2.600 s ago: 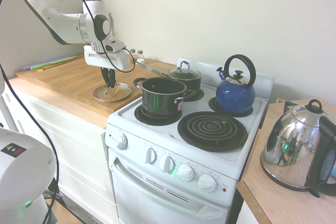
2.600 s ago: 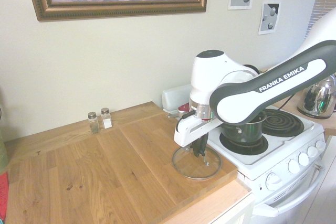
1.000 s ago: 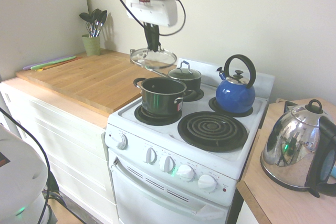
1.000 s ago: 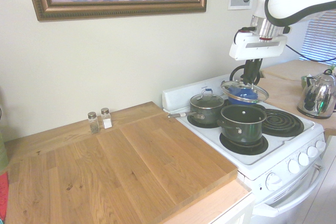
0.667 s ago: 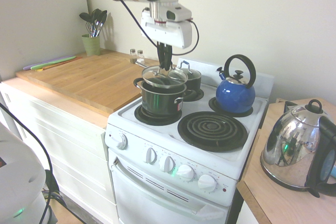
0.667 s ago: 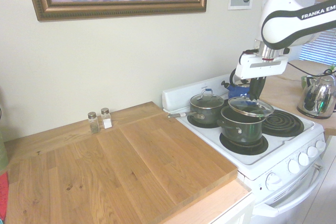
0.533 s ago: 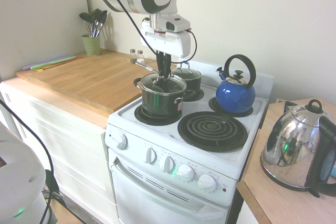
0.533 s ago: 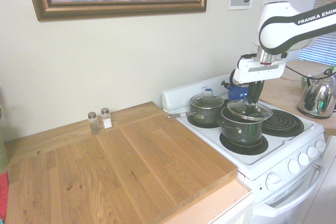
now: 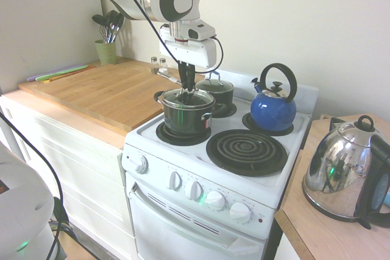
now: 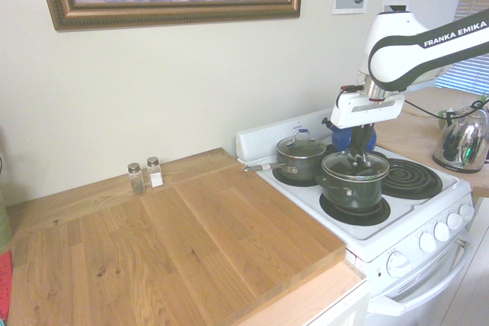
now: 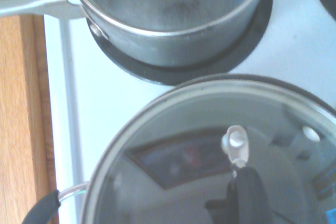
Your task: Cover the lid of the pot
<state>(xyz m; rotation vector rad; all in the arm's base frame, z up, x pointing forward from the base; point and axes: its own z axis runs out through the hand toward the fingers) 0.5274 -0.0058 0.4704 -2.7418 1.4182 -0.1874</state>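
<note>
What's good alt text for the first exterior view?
The robot's hand reaches down to the glass lid, which sits level on the dark pot at the stove's front left burner. Behind stand a smaller lidded pot and a blue kettle.

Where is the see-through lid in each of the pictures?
First exterior view: the lid sits on the pot, left of centre, under the end effector.
Second exterior view: the lid is on the pot at right.
Wrist view: the lid fills the lower half.
Shared landmark: the smaller lidded pot behind it.
</note>
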